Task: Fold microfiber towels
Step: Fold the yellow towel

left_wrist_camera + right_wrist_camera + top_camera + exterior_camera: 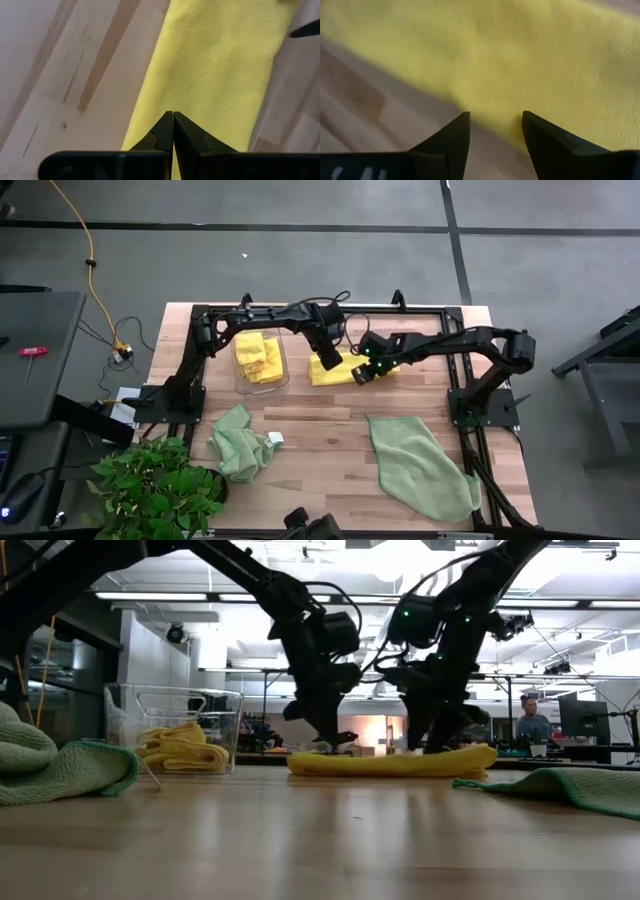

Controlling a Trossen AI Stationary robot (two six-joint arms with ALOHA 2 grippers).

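My left gripper [173, 131], pinched shut and empty, hovers over the folded yellow towel [335, 372] at table centre; my right gripper [495, 131], fingers parted, at its six o'clock edge.

Right gripper [495, 131], jaws apart, over yellow towel [530, 55] on table [355, 115].

Clear bin [283, 376], leafy plant [155, 488], wooden table [320, 450]
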